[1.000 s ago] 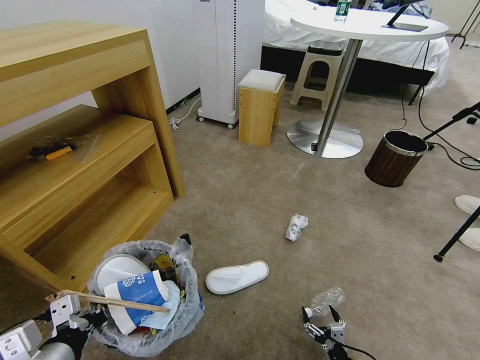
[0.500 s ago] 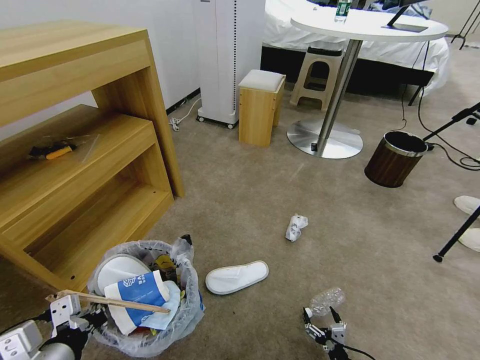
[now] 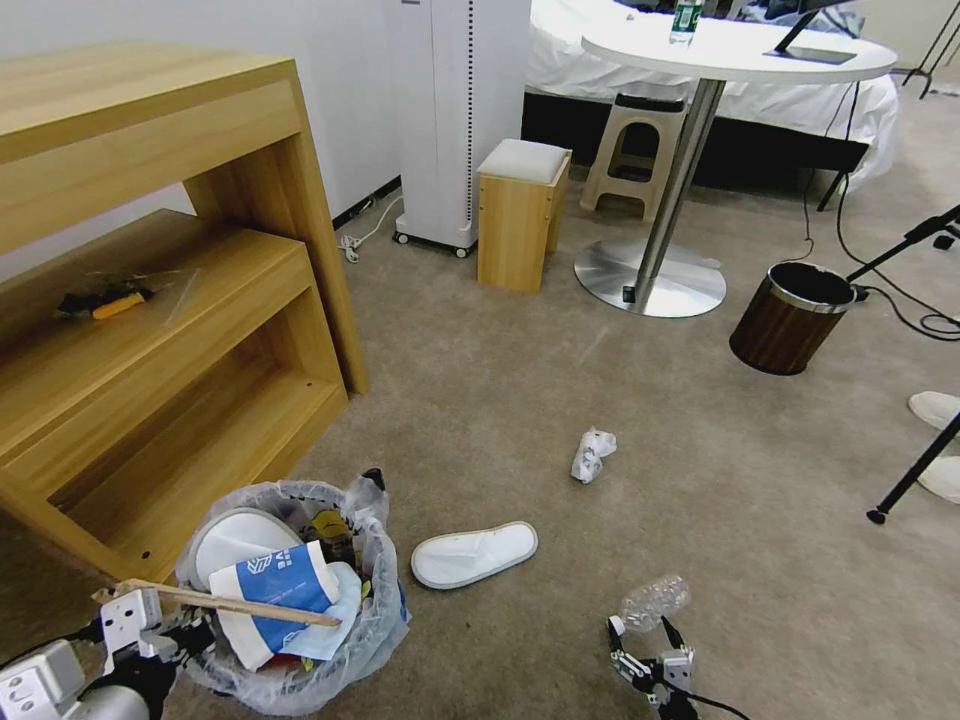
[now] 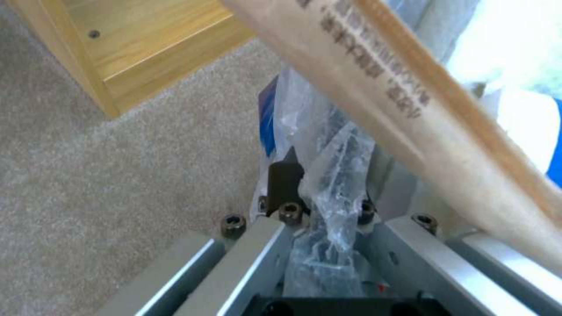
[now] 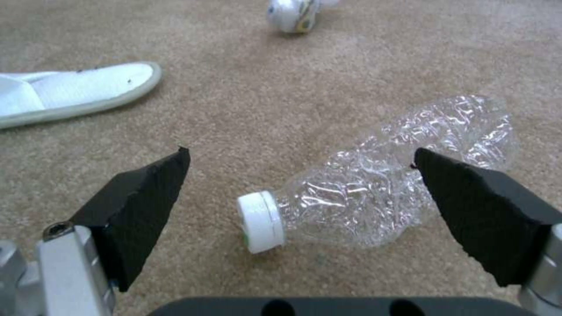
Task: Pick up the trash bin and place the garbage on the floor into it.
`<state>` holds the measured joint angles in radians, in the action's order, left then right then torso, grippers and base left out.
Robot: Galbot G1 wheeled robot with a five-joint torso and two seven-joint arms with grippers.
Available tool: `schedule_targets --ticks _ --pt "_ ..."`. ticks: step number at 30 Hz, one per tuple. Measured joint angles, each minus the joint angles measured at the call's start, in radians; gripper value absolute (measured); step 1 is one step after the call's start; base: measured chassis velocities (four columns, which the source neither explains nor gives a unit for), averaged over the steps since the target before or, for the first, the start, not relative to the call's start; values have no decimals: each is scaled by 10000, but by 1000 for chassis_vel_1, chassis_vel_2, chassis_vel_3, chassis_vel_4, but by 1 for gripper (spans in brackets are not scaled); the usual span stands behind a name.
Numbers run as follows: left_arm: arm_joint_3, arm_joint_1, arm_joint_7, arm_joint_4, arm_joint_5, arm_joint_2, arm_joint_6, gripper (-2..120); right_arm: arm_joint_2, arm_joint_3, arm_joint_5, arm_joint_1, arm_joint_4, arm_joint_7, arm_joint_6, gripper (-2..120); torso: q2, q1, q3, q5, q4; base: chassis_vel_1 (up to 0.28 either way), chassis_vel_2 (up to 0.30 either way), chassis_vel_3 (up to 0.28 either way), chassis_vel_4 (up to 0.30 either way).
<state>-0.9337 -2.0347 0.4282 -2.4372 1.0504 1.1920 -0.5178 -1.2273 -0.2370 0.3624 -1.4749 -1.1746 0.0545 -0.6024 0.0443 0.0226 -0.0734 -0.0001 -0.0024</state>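
The right gripper (image 5: 298, 175) hangs low over the beige carpet (image 3: 520, 380) at the near right, its black fingers (image 5: 146, 202) spread wide with nothing in them. The crushed clear bottle (image 5: 380, 184) lies on its side between them, white cap toward the near side, and neither pad looks to touch it. To take it cleanly, I'd judge the fingers should drop until the tips sit just off the pile, then close across the crumpled body rather than the cap, since thin plastic like that will likely squash and squirm out sideways if pinched at one end.

The left gripper (image 4: 316, 206) sits at the near left, clamped on the rim of the trash bin (image 3: 290, 600), with the crinkly bag (image 4: 328, 175) caught between its fingers. The bin stands by the wooden shelf unit (image 3: 170, 330), already heaped with a slipper, a blue-white cup and a wooden stick (image 3: 240, 603) lying across its top. A white slipper (image 3: 473, 553) lies on the floor just right of the bin, and a white wad (image 3: 592, 453) farther off; both remain to be gathered
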Motion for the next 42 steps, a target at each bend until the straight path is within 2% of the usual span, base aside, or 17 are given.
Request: schedule_targets --ticks 28,32,34,36,37,38,39,41,42 --pt "-191 24 79 -33 169 35 10 0 12 22 271 97 -107 -7 70 98 0 0 0 10 3 0 0 0 0" --pt "-191 19 80 -23 148 50 10 0 309 431 398 146 -147 -68 84 98 0 0 1 21 9 0 0 0 0" --pt "-191 16 80 -19 135 50 7 0 701 556 550 161 -199 -177 123 98 -2 0 -1 59 -9 0 0 0 0" --pt "-191 16 80 -18 135 35 7 0 910 552 608 192 -239 -217 150 98 -2 1 -1 54 -9 0 0 0 0" --pt "-190 16 80 -13 137 15 6 0 1262 508 698 264 -327 -280 165 98 -3 0 0 23 -2 0 0 0 0" --pt "-187 16 79 5 140 -9 3 0 1674 457 799 343 -436 -353 180 98 -2 0 0 9 2 0 0 0 0" --pt "-187 16 79 5 140 -9 3 0 1674 457 799 343 -436 -353 180 98 -2 0 0 9 2 0 0 0 0" --pt "-169 31 81 40 130 -19 4 0 2332 413 1015 424 -701 -467 286 99 -2 0 0 19 2 0 0 0 0" --pt "-169 31 81 40 130 -19 4 0 2332 413 1015 424 -701 -467 286 99 -2 0 0 19 2 0 0 0 0"
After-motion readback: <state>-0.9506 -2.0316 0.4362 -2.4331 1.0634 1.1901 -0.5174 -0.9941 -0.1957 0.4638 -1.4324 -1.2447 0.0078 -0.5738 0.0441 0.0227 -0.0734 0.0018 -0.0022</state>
